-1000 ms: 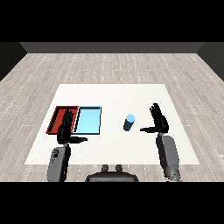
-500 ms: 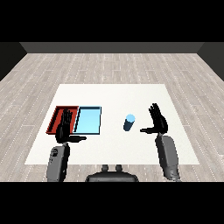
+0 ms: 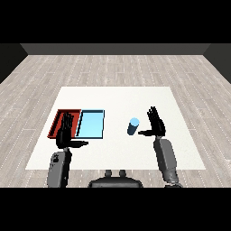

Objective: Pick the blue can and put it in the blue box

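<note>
So the blue can (image 3: pixel 133 126) was standing upright on the white table (image 3: pixel 180 149), right of the two trays and well apart from them. The right hand (image 3: pixel 156 127) sat just beside it on the can's right, fingers straight and spread, thumb poking out toward the can but not wrapped around anything. I couldn't tell if the thumb tip was actually touching it, looked like a small gap to me.

My take on the step: it was the reach before the grab. To do it well, the palm probably wanted to slide left until the can sat between thumb and fingers, then curl round the middle of the can rather than the top, so it wouldn't tip over from a nudge.

The left hand (image 3: pixel 66 134) hovered at the near edge of the red tray (image 3: pixel 58 121), fingers straight, holding nothing.

The blue tray (image 3: pixel 92 123) lay touching the red one on its right side. Nothing was in it as far as I could see, and the visible part of the red tray looked bare too, though the left hand covered some of it.
</note>
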You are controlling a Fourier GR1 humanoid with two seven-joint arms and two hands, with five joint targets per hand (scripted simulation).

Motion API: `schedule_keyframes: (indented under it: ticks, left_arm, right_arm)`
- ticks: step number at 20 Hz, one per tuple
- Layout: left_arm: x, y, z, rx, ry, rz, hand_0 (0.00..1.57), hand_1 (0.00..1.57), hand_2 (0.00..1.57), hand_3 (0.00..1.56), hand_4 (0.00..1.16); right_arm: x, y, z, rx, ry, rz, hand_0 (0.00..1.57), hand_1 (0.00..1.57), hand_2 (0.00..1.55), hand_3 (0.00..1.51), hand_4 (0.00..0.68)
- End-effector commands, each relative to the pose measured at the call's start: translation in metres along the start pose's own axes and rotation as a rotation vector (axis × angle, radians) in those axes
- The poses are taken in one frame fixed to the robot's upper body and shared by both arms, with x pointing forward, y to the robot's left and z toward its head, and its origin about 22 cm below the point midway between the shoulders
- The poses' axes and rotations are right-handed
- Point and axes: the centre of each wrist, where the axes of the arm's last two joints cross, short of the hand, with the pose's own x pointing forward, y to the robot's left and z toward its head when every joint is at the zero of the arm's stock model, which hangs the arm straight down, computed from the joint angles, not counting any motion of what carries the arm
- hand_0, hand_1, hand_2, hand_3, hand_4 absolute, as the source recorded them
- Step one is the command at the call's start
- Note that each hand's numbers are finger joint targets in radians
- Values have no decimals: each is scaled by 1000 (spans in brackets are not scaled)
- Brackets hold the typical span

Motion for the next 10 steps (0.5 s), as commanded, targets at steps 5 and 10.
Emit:
schedule_keyframes:
  ticks: [5,10]
  left_arm:
    - [-1,12,10,2,1,-8,0,0,0,0,0]
    - [7,-1,18,34,-2,11,0,0,0,0,0]
  right_arm:
    - [-3,16,-16,-12,33,-77,0,0,0,0,0]
    - [-42,12,-6,-31,68,-95,0,0,0,0,0]
